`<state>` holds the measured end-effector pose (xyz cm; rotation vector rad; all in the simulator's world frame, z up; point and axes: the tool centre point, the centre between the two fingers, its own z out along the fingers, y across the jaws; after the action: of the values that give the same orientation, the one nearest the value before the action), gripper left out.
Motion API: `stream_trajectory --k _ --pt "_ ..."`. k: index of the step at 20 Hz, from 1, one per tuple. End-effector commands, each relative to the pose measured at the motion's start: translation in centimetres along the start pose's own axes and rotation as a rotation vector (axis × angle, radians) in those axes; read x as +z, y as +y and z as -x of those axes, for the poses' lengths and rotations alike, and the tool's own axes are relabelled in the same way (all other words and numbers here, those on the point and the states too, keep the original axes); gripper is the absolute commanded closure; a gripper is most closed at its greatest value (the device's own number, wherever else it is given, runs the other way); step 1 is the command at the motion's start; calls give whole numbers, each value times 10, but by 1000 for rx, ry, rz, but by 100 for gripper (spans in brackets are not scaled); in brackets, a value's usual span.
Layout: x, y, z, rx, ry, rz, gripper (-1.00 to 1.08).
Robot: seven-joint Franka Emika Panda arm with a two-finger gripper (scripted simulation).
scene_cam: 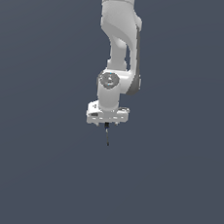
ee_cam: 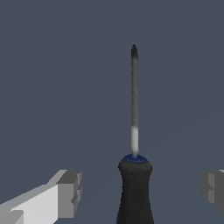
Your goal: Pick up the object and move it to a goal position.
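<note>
The tool (scene_cam: pixel 107 123) stands released, its fingers (ee_cam: pixel 70 192) wide apart on either side of the screwdriver (ee_cam: pixel 134 175), whose dark handle lies between them untouched. To grasp well, I judge it should centre on the handle, then squeeze evenly before lifting.

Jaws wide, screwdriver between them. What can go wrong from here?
1. The fingers stand well apart from the screwdriver handle, so the gripper holds nothing; lifting now would likely leave it behind.
2. The handle is round and dark; an off-centre close might roll or skew it.
3. The thin shaft could swing during transport.
</note>
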<state>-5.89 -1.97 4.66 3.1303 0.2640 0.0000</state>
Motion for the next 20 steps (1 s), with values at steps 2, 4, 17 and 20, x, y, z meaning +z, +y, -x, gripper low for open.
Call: stream_trajectory --k 2,4,17,20 --pt "17 0 1 -1 0 0 -92" --pt "25 0 1 -1 0 0 -92" --pt "34 0 0 -2 0 0 108" --pt "34 0 0 -2 0 0 108"
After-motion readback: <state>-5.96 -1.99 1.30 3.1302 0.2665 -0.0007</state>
